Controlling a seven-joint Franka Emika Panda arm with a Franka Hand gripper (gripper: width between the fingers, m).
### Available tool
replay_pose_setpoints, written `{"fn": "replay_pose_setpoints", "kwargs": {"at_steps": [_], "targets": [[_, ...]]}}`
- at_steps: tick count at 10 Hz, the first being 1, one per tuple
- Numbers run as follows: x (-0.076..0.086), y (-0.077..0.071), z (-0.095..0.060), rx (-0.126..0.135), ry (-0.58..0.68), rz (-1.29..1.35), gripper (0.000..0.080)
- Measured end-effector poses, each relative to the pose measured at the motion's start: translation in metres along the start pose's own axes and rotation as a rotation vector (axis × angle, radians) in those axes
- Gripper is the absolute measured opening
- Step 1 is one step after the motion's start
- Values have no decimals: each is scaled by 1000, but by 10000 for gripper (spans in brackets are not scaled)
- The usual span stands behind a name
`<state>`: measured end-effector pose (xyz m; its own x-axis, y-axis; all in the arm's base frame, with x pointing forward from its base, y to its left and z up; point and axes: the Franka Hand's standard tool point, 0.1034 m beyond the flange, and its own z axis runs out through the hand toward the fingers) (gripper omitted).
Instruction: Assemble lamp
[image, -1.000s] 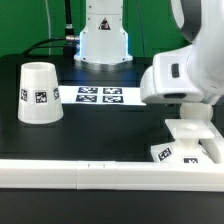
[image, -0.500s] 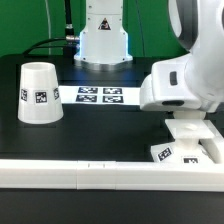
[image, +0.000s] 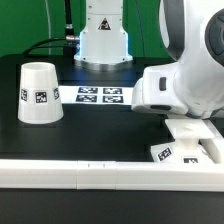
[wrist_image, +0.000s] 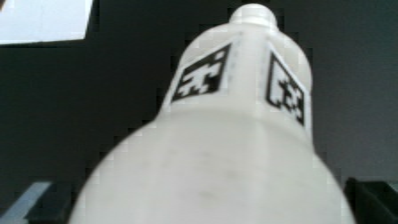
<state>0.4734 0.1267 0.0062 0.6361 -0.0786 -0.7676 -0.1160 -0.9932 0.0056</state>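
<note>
Bulb (wrist_image: 222, 130) fills my wrist view, close against my claw (wrist_image: 199, 208); the claw does not grip it. The base (image: 185, 152) lies on the counter (image: 100, 125) under my arm, and the shade (image: 39, 92) stands well apart.

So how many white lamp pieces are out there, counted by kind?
Shade: 1
Base: 1
Bulb: 1
Total: 3
</note>
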Motion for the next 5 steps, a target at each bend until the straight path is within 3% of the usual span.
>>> {"fn": "replay_pose_setpoints", "kwargs": {"at_steps": [1,5], "targets": [[0,0,-1,1,1,0,604],[0,-1,-1,-2,4,-7,573]]}}
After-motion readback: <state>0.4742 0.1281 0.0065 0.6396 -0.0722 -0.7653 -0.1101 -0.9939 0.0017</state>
